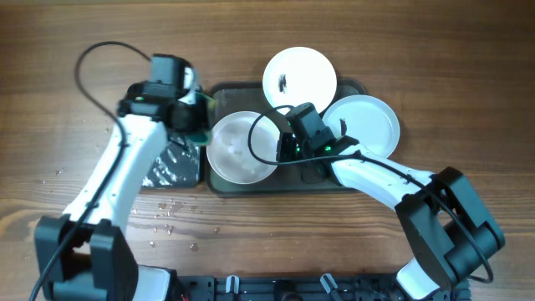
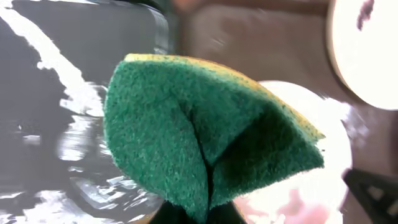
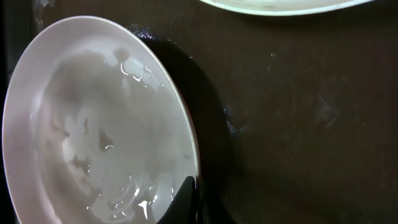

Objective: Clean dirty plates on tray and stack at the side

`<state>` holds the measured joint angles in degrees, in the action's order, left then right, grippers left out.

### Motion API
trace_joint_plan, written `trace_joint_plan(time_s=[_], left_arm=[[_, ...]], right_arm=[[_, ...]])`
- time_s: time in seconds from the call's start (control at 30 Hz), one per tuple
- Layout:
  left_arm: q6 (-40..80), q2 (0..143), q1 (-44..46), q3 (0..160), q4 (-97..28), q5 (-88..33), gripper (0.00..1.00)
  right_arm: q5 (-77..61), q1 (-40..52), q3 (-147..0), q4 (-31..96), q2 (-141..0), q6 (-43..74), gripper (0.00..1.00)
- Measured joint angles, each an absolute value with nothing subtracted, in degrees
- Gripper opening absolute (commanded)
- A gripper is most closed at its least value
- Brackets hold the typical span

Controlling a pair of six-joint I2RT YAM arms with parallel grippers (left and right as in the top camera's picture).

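Note:
Three white plates lie on or over the dark grey tray (image 1: 288, 184). A wet plate (image 1: 238, 150) (image 3: 93, 124) sits on the tray's left half. My right gripper (image 1: 284, 149) (image 3: 194, 202) is shut on this plate's right rim, one finger inside the rim and one outside. A plate with a black smear (image 1: 299, 77) (image 2: 367, 50) overlaps the tray's far rim. The third plate (image 1: 364, 125) overlaps its right end. My left gripper (image 1: 199, 125) (image 2: 208, 214) is shut on a folded green sponge (image 1: 201, 119) (image 2: 199, 130) just left of the wet plate.
A smaller black tray (image 1: 171, 165) (image 2: 56, 93) with wet glints lies left of the big tray, under my left arm. Water drops (image 1: 167, 209) dot the brown tabletop in front of it. Bare wood tabletop (image 1: 468, 84) extends to the right.

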<state>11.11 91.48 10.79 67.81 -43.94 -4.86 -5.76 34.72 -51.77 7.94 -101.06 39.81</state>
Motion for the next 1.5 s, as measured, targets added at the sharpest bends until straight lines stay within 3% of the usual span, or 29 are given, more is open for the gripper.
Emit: trace_joint_plan(time_s=[0.2, 0.5, 0.93, 1.2, 1.5], left_arm=[[15.55, 98.28, 17.74, 67.81, -42.46, -5.89, 0.04], [20.14, 108.88, 20.69, 67.81, -39.55, -5.91, 0.04], [21.82, 111.5, 23.31, 70.3, -38.41, -3.44, 0.04], [22.24, 111.31, 23.66, 70.22, -36.86, -9.56, 0.04], [22.28, 100.44, 22.65, 69.6, -39.4, -13.39, 0.04]], right_arm=[[-5.76, 34.72, -51.77, 7.94, -101.06, 39.81, 0.04], [-5.76, 34.72, -51.77, 7.84, -101.06, 39.79, 0.04], [-4.36, 34.3, -51.77, 7.86, -101.06, 39.77, 0.04], [-4.25, 34.3, -51.77, 7.86, -101.06, 39.77, 0.04], [-5.13, 34.44, -51.77, 7.6, -101.06, 39.27, 0.21]])
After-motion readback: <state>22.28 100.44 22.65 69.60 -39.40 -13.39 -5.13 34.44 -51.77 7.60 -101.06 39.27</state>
